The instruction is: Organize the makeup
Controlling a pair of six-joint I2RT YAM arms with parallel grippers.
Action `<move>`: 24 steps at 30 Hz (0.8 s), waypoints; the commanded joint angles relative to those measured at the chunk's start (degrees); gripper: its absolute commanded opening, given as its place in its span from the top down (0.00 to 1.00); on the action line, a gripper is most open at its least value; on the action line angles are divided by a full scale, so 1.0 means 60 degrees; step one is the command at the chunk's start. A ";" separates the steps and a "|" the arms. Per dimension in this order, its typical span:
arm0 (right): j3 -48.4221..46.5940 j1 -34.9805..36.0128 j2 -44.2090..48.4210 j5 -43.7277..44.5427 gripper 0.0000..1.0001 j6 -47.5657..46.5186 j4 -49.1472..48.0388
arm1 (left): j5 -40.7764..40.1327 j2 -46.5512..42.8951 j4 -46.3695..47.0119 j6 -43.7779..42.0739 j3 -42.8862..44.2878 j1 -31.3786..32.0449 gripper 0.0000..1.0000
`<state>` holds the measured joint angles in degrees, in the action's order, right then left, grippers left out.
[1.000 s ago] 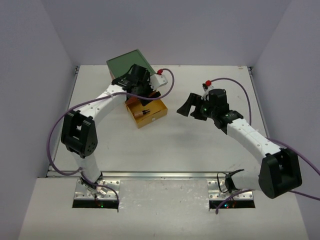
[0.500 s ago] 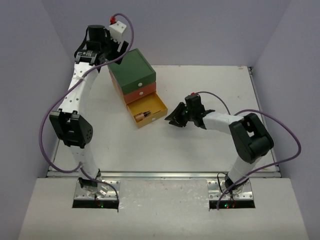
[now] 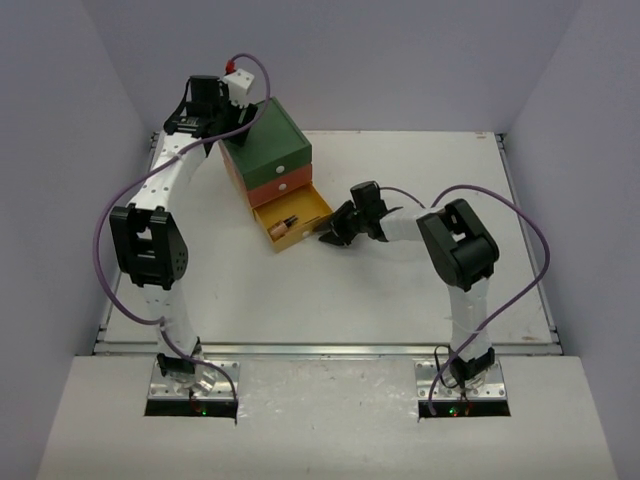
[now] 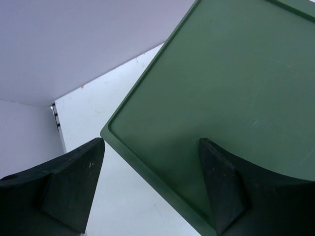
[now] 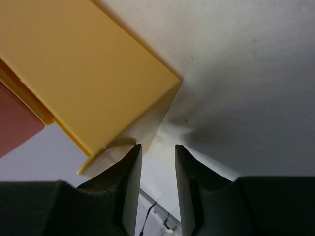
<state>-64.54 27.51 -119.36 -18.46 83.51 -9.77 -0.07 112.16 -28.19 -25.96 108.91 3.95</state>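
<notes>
Now, with the amber bottle [image 3: 284, 226] lying in the open yellow drawer [image 3: 312, 207] toward the far-left corner of the tabletop [image 3: 400, 300], we fear our narrow, empty right claw [image 5: 157, 147] at the drawer's corner may shove it crooked, while the left claw [image 4: 150, 150] hangs wide above the green box [image 4: 236, 73].

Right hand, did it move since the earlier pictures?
Yes. In the top view the right hand slid left toward the yellow drawer, which stayed put, and now reaches its corner.
</notes>
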 commanded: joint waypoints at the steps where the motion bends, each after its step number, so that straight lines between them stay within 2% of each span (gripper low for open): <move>1: -0.1372 0.0042 -0.0638 -0.0032 0.67 0.0716 -0.0633 | -0.0152 -0.0278 0.0102 -0.0443 -0.1174 -0.0086 0.24; 5: -0.2279 0.0044 -0.1212 0.0132 0.66 0.1068 -0.0787 | -0.0047 -0.0325 0.0346 -0.0625 -0.1670 -0.0086 0.25; 14: -0.3838 0.0161 -0.2406 0.0590 0.66 0.2168 -0.0818 | 0.0425 -0.0133 0.0289 -0.0802 -0.1437 -0.0086 0.25; 24: -0.4378 0.0163 -0.2842 0.1458 0.63 0.2691 -0.1422 | 0.0702 -0.0134 0.0275 -0.0815 -0.1407 -0.0086 0.25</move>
<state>-87.36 28.03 -136.41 -13.73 97.42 -13.42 2.79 109.21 -19.68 -30.02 101.56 3.92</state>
